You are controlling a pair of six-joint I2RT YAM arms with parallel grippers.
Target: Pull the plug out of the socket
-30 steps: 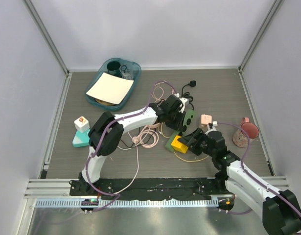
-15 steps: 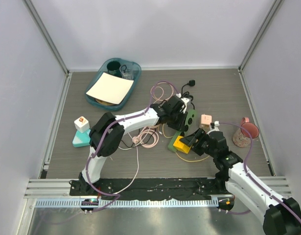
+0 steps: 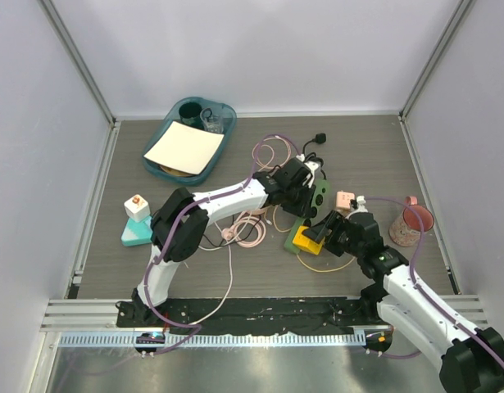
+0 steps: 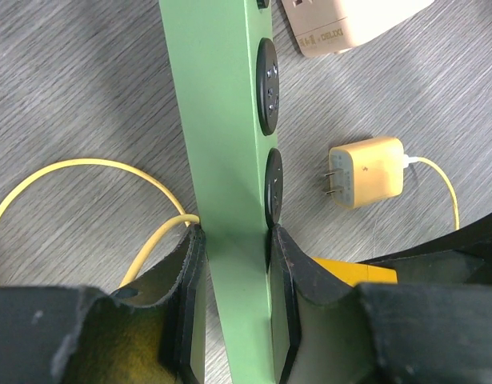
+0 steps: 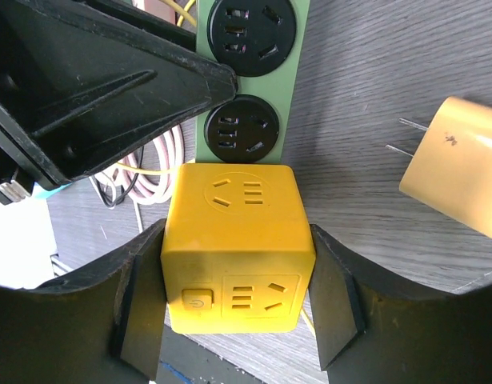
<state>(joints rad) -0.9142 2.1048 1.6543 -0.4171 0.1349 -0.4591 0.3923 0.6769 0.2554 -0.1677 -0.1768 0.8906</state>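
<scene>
The left gripper is clamped across the green socket strip, both pads touching its sides. The right gripper squeezes the yellow cube plug at the strip's end, just below 2 round outlets. The plug's prongs are hidden.

The cube plug is yellow, the power strip green with black sockets, the charger pale yellow, the desk grey wood-grain.
</scene>
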